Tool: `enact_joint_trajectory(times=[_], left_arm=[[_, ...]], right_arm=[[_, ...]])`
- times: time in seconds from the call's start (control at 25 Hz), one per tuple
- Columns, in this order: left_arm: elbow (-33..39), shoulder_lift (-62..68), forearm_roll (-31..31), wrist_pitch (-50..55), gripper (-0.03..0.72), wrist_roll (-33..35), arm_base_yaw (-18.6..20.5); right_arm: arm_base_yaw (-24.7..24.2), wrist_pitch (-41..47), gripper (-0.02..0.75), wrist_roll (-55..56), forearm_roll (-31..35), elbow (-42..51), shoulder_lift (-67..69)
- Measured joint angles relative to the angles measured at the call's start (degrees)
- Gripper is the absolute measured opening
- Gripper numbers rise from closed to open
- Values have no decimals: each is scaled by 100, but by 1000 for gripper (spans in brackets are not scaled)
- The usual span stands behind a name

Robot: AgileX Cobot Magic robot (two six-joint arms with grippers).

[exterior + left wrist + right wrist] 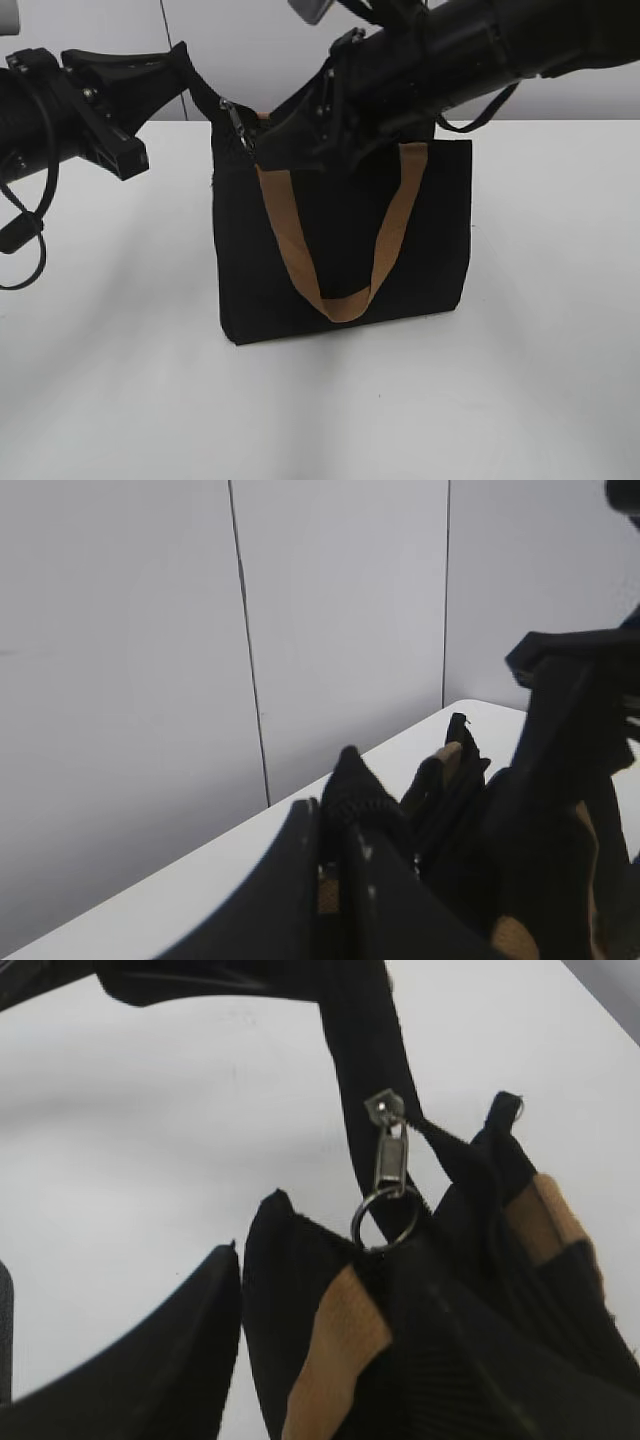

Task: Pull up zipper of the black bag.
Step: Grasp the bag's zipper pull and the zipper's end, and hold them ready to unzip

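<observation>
The black bag [340,240] stands upright on the white table, its tan handles hanging down the front. My left gripper [188,70] is shut on the black fabric end of the zipper tape [350,780] at the bag's top left corner and holds it up and taut. The zipper [388,1140], a silver slider with a pull tab and ring, sits near that corner and also shows in the exterior view [238,125]. My right gripper [315,1260] is open just behind the ring. The bag's top edge and a tan handle [335,1350] lie between its fingers.
The white table [110,380] surrounds the bag. A pale panelled wall [130,660] stands behind the table's far edge. The two arms reach to the top of the bag.
</observation>
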Motion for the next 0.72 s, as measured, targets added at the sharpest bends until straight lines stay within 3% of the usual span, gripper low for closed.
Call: enact_joint_trajectory(times=[0.28, 0.72], left_arm=[[0, 0, 12, 0, 15, 0, 0], [0, 0, 41, 0, 15, -5, 0]], right_arm=[[276, -374, 378, -2, 108, -262, 441], [356, -922, 279, -7, 392, -262, 597]])
